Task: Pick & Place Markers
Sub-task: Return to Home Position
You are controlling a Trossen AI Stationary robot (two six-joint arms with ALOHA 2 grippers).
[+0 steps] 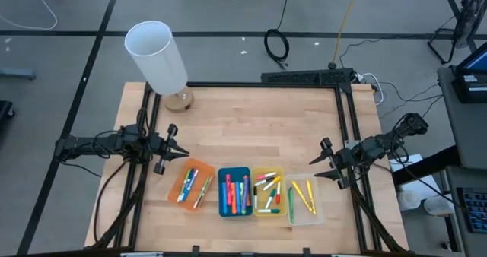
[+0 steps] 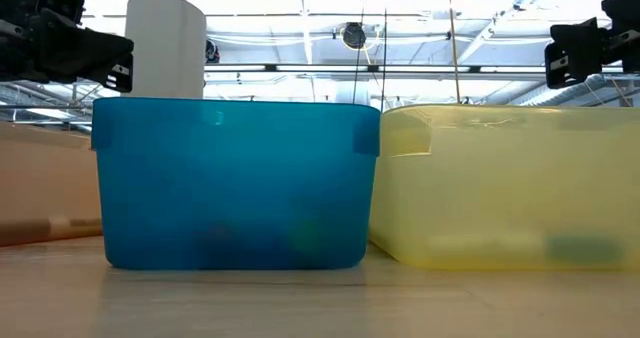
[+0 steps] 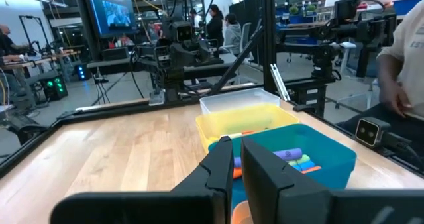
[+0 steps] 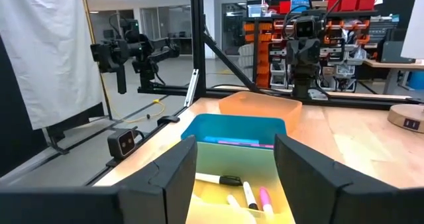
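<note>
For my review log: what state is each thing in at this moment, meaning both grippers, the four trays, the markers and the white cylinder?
left gripper, shut, empty, raised near the orange tray.
right gripper, open, empty, raised near the clear tray.
orange tray, holds a few markers.
blue tray, holds several markers.
yellow tray, holds several markers.
clear tray, holds a few markers.
markers, all lying in trays, none loose.
white cylinder, standing upright.

Markers all sit in four trays in a row at the worktop's near edge.
- Orange tray: a few, blue-white and green, lying slanted.
- Blue tray: a packed bunch, red, blue, purple, lying side by side.
- Yellow tray: white bodies with pink, red and green caps, crisscrossed.
- Clear tray: yellow markers, with a green marker beside them.
</note>
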